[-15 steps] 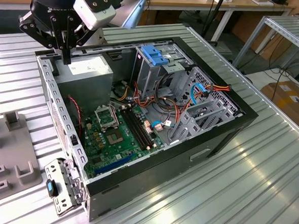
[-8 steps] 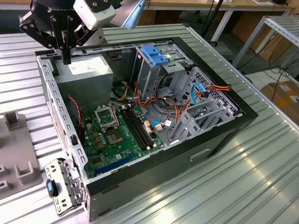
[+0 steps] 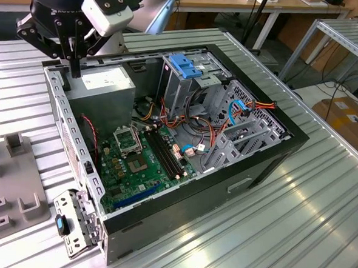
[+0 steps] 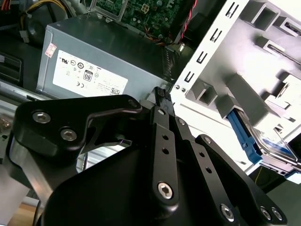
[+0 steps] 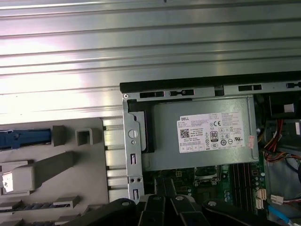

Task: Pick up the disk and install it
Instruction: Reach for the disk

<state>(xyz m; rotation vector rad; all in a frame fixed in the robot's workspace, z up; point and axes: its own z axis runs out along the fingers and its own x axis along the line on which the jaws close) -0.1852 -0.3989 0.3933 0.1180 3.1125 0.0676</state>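
The disk [image 4: 274,142] stands on edge in a slot of a grey fixture [image 4: 244,94] beside the computer, its blue rail and a strip of silver body showing in the second wrist view. Its blue rail [image 5: 23,138] also appears at the edge of the first wrist view. My gripper [image 3: 75,72] hangs over the corner of the open case [image 3: 269,158], by the power supply [image 3: 103,84] and apart from the disk. The gripper [image 4: 162,94] is shut with nothing between its fingers.
A blue plastic latch [image 3: 186,64] sits on top of the drive cage inside the case. Cables and a green motherboard [image 3: 141,162] fill the case floor. The grey fixture [image 3: 11,190] lies at the exterior view's left on the ribbed metal table [image 3: 270,237].
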